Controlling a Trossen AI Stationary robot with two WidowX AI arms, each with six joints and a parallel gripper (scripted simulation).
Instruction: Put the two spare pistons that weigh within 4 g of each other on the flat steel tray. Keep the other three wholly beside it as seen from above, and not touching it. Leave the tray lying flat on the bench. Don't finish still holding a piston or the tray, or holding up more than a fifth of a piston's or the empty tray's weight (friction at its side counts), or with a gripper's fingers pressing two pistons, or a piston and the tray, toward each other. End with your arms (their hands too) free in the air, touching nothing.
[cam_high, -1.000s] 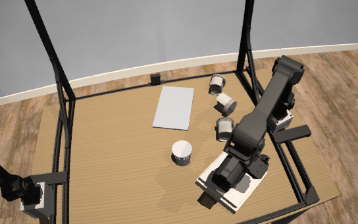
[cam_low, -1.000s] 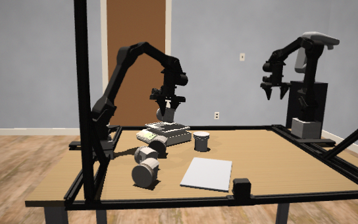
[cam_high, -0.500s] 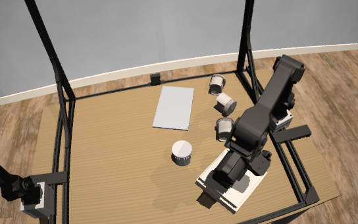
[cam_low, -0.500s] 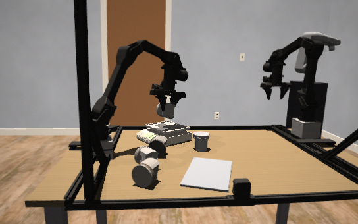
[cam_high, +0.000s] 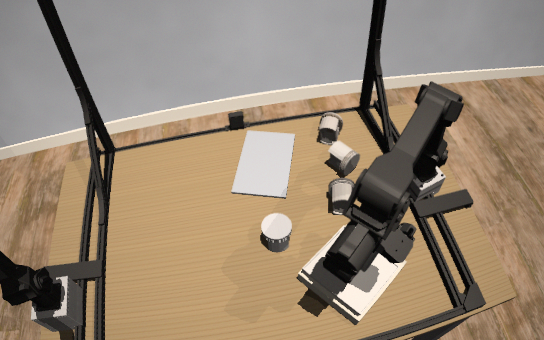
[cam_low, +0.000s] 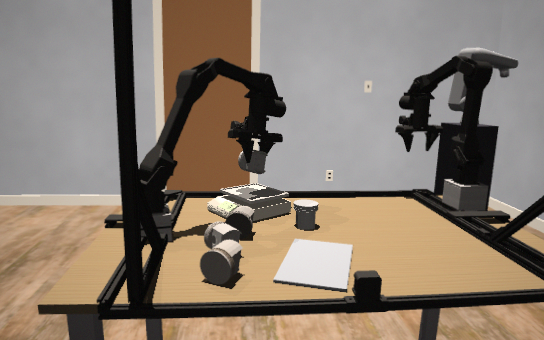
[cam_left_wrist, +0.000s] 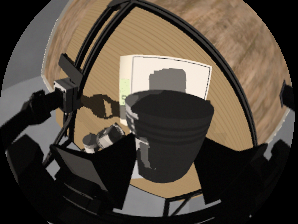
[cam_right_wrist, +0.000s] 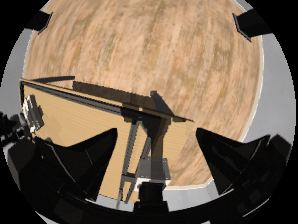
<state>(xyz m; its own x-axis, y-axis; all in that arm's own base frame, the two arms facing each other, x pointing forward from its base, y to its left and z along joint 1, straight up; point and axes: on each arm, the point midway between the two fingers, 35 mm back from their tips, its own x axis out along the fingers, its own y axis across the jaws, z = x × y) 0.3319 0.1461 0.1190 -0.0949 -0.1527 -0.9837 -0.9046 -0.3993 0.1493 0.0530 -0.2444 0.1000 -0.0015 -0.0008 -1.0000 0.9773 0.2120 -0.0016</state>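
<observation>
My left gripper is shut on a grey piston and holds it well above the white scale. In the left wrist view the held piston fills the centre, with the scale's plate below it. In the top view the left arm hides this piston over the scale. One piston stands upright on the bench, in front of the flat steel tray. Three pistons lie on their sides right of the tray. My right gripper is open and empty, high in the air.
A black frame runs around the bench edge with tall posts. A small black camera block sits on the rail beside the tray. The right arm's base stands at the near left corner.
</observation>
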